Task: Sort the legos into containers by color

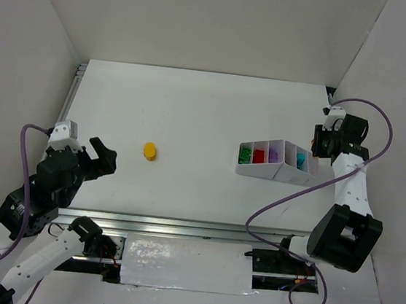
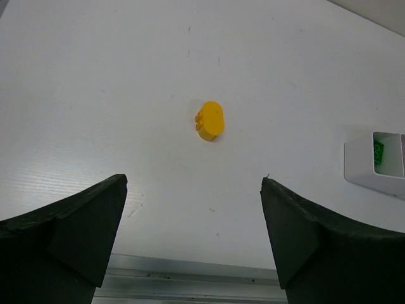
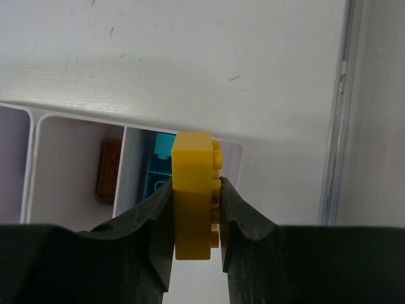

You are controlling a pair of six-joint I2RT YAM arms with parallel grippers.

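My right claw (image 3: 195, 190) pinches a yellow brick (image 3: 192, 158) tight over the tray (image 1: 259, 170), right of the middle in the top view. Green, red, purple and blue bricks (image 1: 259, 156) already sit inside. The other yellow brick (image 1: 149, 150) waits on the table (image 1: 193, 107), middle left, in front of my wide-open left claw (image 2: 193, 183).

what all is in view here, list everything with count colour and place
table: 1, white
tray: 1, white, right of centre, six compartments
green bricks: count unclear, green, leftmost compartment in the top view
red bricks: count unclear, red, second compartment
purple bricks: count unclear, purple, third compartment
brownish brick: 1, orange-brown, compartment beside the teal one
teal bricks: count unclear, teal, second compartment from the right
loose yellow brick: 1, yellow, on table left of centre
held yellow brick: 1, yellow, pinched over tray's right end
left gripper: 1, black, open
right gripper: 1, black, shut on held yellow brick
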